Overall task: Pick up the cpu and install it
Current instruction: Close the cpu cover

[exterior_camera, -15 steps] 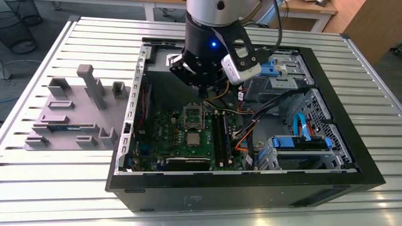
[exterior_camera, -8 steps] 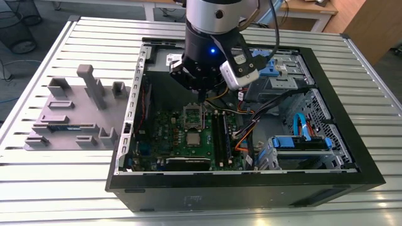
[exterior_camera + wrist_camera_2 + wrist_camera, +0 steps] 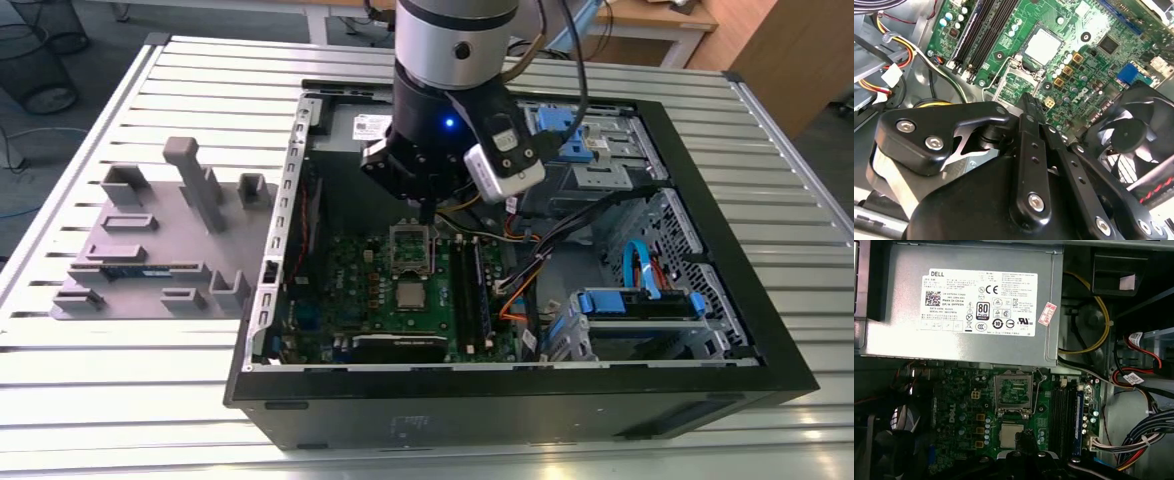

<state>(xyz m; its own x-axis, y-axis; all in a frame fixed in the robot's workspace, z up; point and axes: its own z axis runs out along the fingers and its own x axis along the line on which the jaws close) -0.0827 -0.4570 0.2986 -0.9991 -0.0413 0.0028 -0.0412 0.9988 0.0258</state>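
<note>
The cpu (image 3: 411,293) is a small silver square lying flat in its socket on the green motherboard (image 3: 360,290) inside the open computer case. It shows in both wrist views (image 3: 1043,45) (image 3: 1009,434). Beside it, the metal socket frame (image 3: 1014,392) (image 3: 1016,82) stands swung open. My gripper (image 3: 427,212) hangs above the frame, a little short of the cpu and not touching it. Its dark fingertips (image 3: 1029,102) (image 3: 1024,439) are together with nothing between them.
A grey tray (image 3: 147,250) with upright posts and a dark memory stick (image 3: 134,270) sits at the exterior view's left. Inside the case are the power supply (image 3: 969,305), memory slots (image 3: 1069,415), bundled cables (image 3: 1134,375), a black fan (image 3: 1129,135) and blue drive brackets (image 3: 641,300).
</note>
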